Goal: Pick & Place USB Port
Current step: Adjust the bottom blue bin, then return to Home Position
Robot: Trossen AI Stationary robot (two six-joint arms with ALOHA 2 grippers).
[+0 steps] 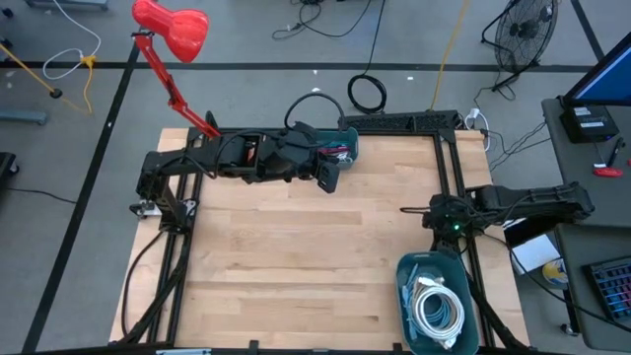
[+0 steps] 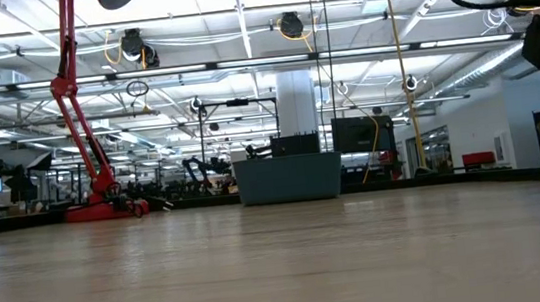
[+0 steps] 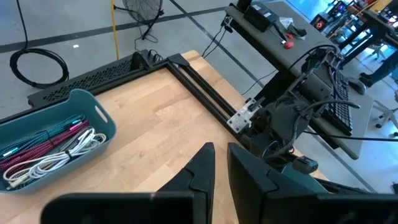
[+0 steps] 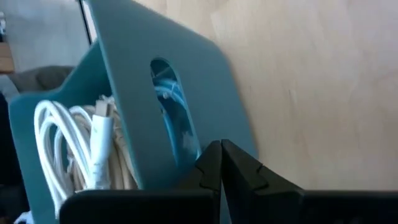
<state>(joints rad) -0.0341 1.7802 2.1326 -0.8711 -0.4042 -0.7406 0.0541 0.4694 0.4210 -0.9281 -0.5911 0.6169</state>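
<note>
Two teal bins stand on the wooden table. The far bin holds red, dark and white cables. The near-right bin holds a coil of white USB cables. My left gripper hangs above the table just near of the far bin, shut with only a thin slit and holding nothing. My right gripper is shut and empty, above the table just beyond the near-right bin's far wall with its handle hole.
A black frame runs along the table's far and right edges. A red lamp stands over the far left corner. Bare wood spans the table's middle and near left. A desk with a keyboard stands off the right side.
</note>
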